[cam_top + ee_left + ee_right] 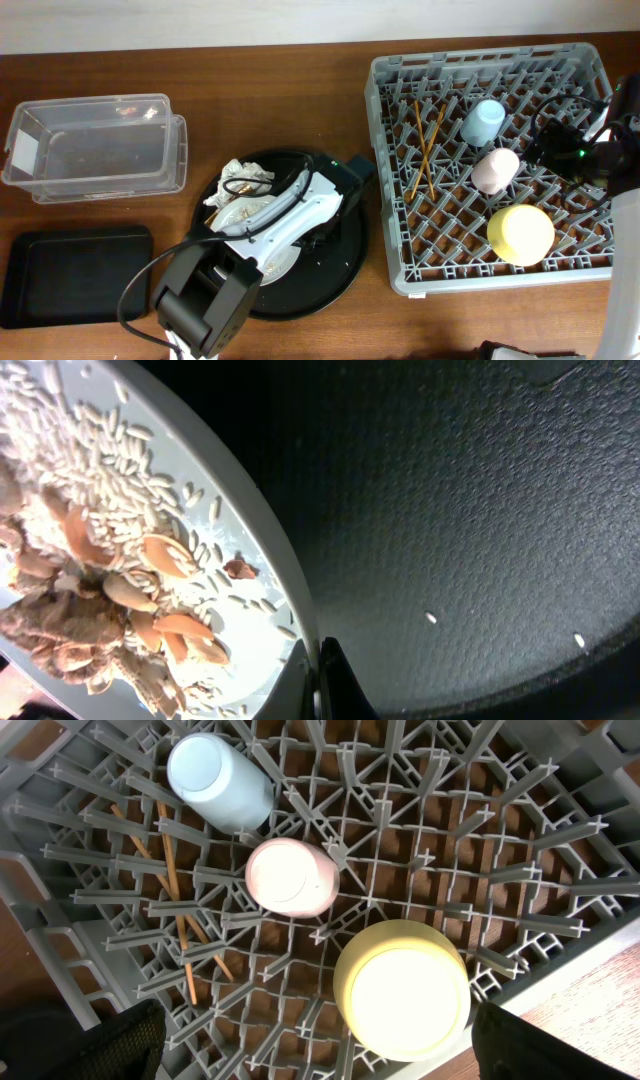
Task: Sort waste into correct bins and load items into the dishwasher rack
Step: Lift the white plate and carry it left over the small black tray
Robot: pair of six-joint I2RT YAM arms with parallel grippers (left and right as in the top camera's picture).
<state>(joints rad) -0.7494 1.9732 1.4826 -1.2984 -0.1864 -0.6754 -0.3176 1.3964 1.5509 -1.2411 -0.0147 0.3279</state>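
One plate [262,588] with food scraps [100,590] is gripped at its rim by the left claw [320,676]; farther, the right claw [552,140] is held released above the dishwasher rack [400,276], where the bowl [520,233], pink cup [495,170] and blue cup [482,122] are set.

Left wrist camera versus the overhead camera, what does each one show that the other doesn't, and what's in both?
Left wrist only: the beige crumbly food scraps as separate grains and brownish bits. Overhead only: the large grey plastic dishwasher rack, the clear rectangular plastic tub, the shallow black rectangular tray and the crumpled white-and-gold wrappers. Both: the round pale grey-white plate and the big round black tray.
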